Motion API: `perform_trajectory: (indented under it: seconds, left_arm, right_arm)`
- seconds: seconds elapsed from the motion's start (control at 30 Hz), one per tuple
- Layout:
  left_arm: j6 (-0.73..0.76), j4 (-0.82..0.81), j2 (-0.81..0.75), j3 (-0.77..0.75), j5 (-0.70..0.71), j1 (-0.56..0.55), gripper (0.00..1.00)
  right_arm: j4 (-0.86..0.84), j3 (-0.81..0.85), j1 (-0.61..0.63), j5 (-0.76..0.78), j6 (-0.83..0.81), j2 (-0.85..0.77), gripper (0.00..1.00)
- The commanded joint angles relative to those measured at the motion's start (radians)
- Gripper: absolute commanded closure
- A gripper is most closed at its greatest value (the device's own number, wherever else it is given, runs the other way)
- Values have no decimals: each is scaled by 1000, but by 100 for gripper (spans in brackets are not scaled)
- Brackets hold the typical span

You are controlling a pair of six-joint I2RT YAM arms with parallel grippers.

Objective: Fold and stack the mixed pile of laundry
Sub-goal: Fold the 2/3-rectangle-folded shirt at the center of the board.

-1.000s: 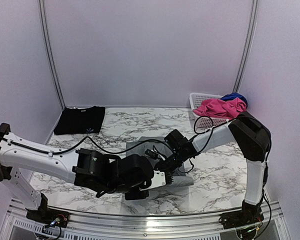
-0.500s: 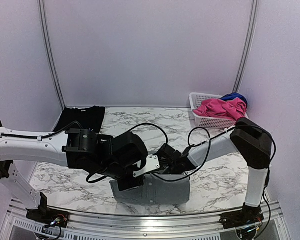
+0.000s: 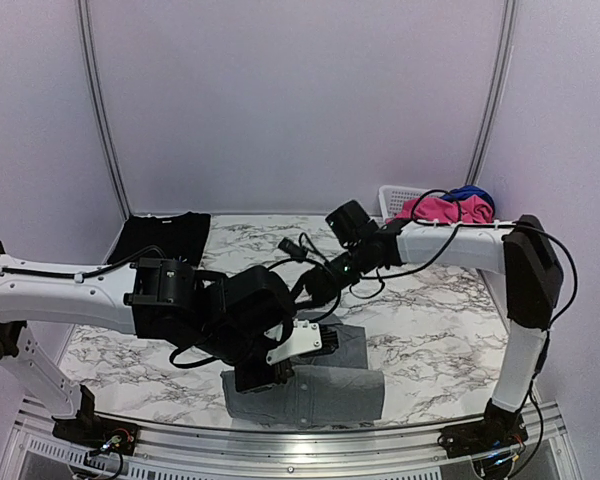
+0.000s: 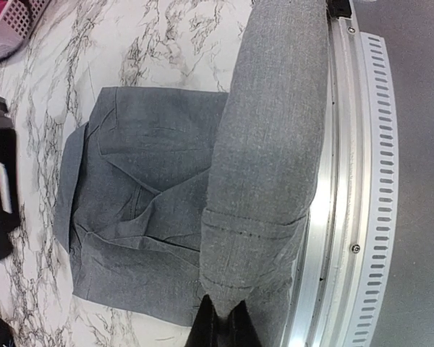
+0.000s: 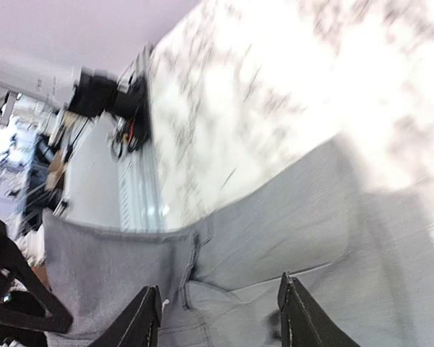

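Observation:
The grey button-up shirt lies folded at the table's near edge, also in the left wrist view (image 4: 145,210) and right wrist view (image 5: 289,238). My left gripper (image 3: 263,382) is shut on a shirt edge (image 4: 224,322) and holds a strip of the cloth lifted above the folded part. My right gripper (image 3: 310,290) is open and empty, raised above the shirt (image 5: 220,318). A black cloth (image 3: 160,238) lies flat at the back left. A bright pink piece (image 3: 440,210) and a dark blue piece (image 3: 470,192) sit in the basket.
The white lattice basket (image 3: 398,198) stands at the back right corner; its corner shows in the left wrist view (image 4: 7,29). The metal rail (image 4: 362,181) runs along the table's near edge, right beside the shirt. The marble table (image 3: 430,320) is walled on three sides.
The left gripper has lifted the shirt's edge a little. The right gripper has let go of it and risen back toward the table's middle.

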State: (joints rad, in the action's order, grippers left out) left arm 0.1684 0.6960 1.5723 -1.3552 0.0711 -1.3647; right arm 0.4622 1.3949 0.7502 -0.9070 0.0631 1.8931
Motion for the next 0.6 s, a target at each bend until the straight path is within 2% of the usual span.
perform_trajectory:
  seconds: [0.0,0.13,0.23,0.33,0.57]
  left_arm:
    - [18,0,10,-32,-16,21,100]
    - [36,-4,31,-42,-30,83,100]
    - [61,-5,64,-79,-31,129,100]
    - [97,-5,100,-119,-37,165,100]
    - [192,-12,208,-189,-66,276,100]
  right_arm:
    - [120,116,-109,115,-48,49,48]
    - [89,149,-139,145,-44,140,52]
    - [74,170,-137,84,-43,239,62]
    - [60,170,-132,23,-45,306,67]
    - [102,151,-122,-34,-114,368,73]
